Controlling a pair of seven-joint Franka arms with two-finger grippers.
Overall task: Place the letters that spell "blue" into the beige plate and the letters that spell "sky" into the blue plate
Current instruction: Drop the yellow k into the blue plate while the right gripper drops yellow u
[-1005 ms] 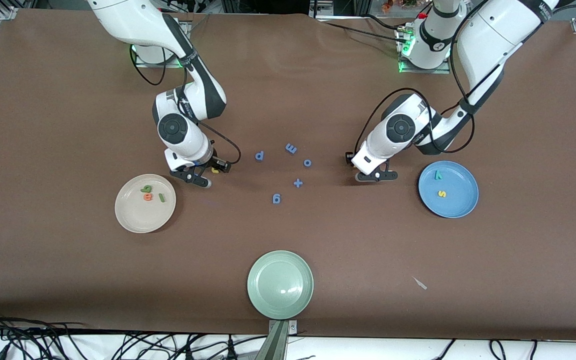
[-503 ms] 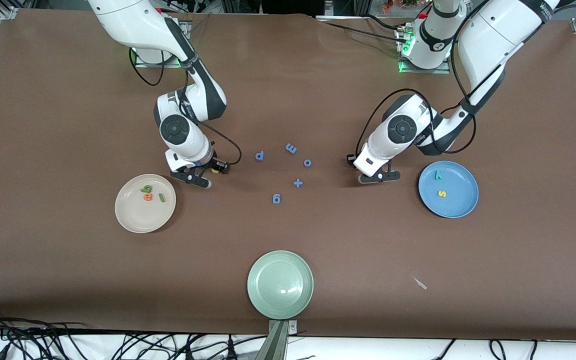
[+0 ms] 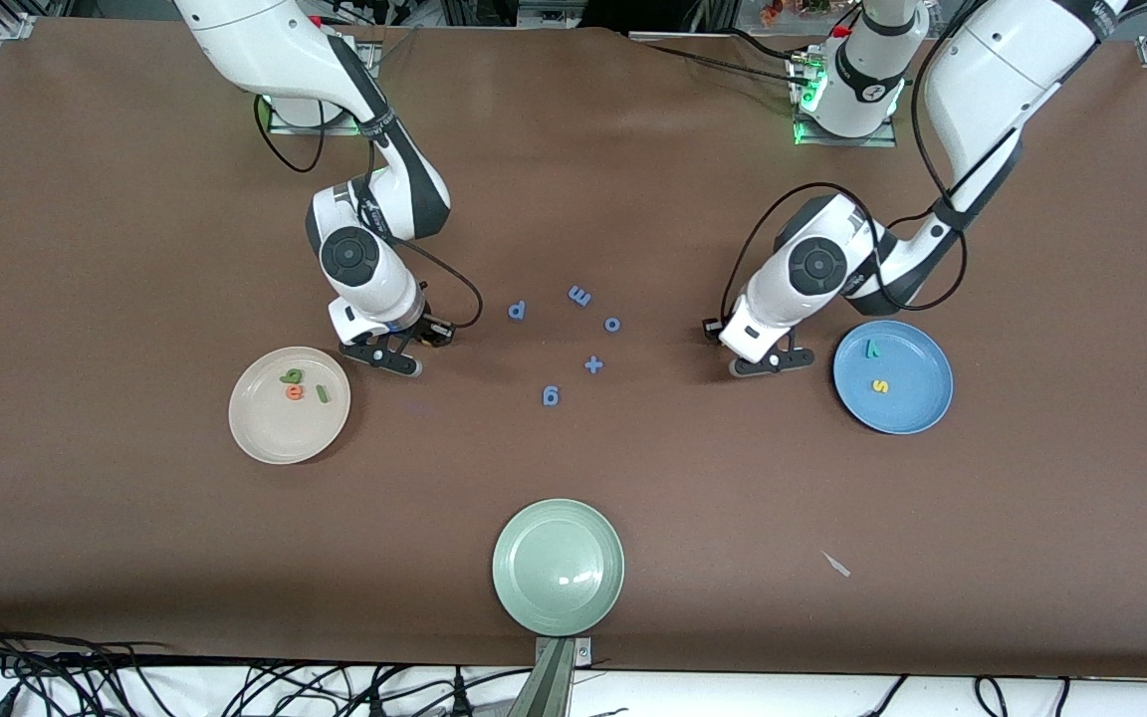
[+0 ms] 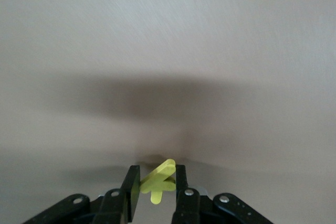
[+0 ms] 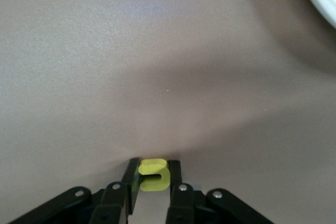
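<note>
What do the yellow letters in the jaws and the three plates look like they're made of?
The yellow k and yellow u: likely foam, matte, thick flat-cut edges. The beige plate, blue plate and pale green plate: smooth, probably plastic or melamine; the green one shows a soft glare spot. Ceramic can't be ruled out.

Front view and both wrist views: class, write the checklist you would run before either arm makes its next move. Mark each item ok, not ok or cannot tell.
1. Right gripper, beside the beige plate, is closed on the yellow u: ok.
2. Left gripper, beside the blue plate, is closed on the yellow k: ok.
3. Either letter is lifted off the table: cannot tell.
4. Beige plate holds the green b, orange e and green l, with bare room for the u: ok.
5. Blue plate holds the teal y and yellow s, with room for the k: ok.
6. Both words are complete in their plates: not ok.
</note>
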